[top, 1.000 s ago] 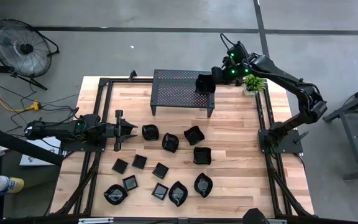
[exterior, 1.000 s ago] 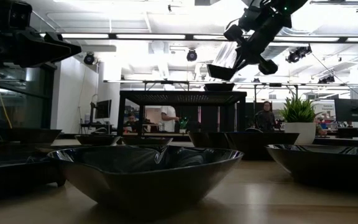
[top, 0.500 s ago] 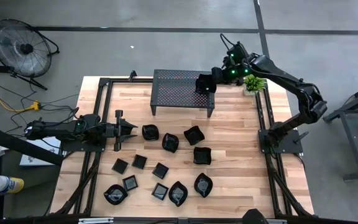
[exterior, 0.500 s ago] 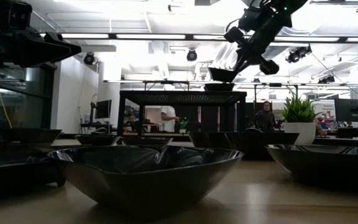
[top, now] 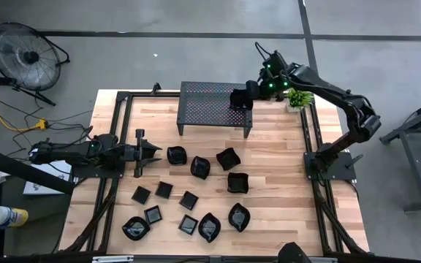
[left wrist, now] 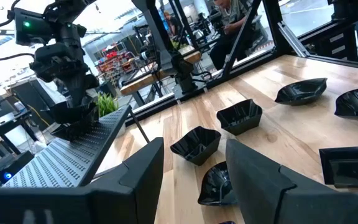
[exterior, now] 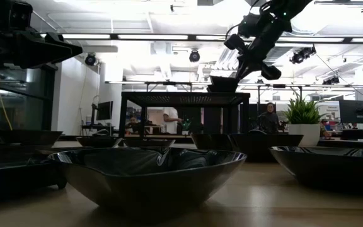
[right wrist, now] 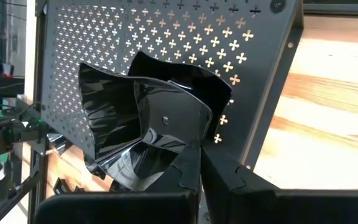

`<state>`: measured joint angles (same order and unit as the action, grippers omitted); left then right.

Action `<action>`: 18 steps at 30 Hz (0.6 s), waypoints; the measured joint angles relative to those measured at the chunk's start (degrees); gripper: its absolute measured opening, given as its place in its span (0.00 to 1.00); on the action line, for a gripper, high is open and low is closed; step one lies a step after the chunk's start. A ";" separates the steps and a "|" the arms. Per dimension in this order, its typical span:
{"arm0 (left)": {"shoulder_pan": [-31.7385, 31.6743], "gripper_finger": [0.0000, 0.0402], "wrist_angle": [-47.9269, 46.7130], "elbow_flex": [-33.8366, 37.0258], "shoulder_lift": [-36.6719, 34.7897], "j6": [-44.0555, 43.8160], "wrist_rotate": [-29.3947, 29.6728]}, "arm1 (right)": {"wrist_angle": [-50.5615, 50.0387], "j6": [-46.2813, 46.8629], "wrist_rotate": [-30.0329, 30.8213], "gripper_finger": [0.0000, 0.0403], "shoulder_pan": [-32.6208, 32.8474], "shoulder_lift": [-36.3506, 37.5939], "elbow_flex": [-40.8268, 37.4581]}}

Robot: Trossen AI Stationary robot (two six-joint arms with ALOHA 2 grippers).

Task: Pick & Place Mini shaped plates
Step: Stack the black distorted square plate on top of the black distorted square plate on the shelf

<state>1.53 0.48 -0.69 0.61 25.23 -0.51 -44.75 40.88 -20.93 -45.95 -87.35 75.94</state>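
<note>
My right gripper [top: 249, 90] is over the right end of the black perforated rack [top: 209, 107], shut on a wavy-edged black mini plate [top: 240, 98]. In the low view this plate [exterior: 223, 84] sits level at the rack's top [exterior: 169, 96]; whether it rests on it I cannot tell. Several other mini plates [top: 198, 167] lie flat on the wooden table in front of the rack. My left gripper [top: 156, 151] waits open at the table's left side, level and pointing toward the plates. My right gripper pinches the wavy plate by its rim [right wrist: 188, 152] on the side toward the table's right, one finger [right wrist: 229, 177] above the rim and one below. The fingers slant down from the right and far side. The plate [right wrist: 145, 115] is upright, bowl facing up, over the rack.
A small potted plant [top: 297, 97] stands at the table's far right corner beside the rack. Black frame rails [top: 115, 124] run along the table's left and right edges. A fan [top: 20, 52] stands on the floor beyond the far left corner. People sit in the room behind.
My right gripper has come down and a little toward the table's left, still shut on the wavy plate. The plate has gone from hanging clear above the rack to sitting level at the rack's top near its right end.
</note>
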 joint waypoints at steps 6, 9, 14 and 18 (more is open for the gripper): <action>-0.01 0.42 -0.01 0.00 -0.01 0.00 0.00 | 0.86 -0.44 -0.38 0.00 0.00 -0.14 0.00; 0.01 0.42 -0.01 0.00 0.01 -0.01 -0.01 | 1.14 -0.45 -0.62 0.01 0.00 -0.14 0.00; 0.01 0.42 -0.01 0.00 0.01 -0.02 -0.02 | 1.62 -0.46 -0.57 0.05 0.00 -0.14 0.00; -0.01 0.42 0.01 0.00 -0.01 -0.02 0.00 | 1.60 -0.46 -0.55 0.10 0.00 -0.14 0.00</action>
<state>1.52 0.49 -0.69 0.60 25.21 -0.51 -43.16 40.42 -21.47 -45.95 -87.48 75.94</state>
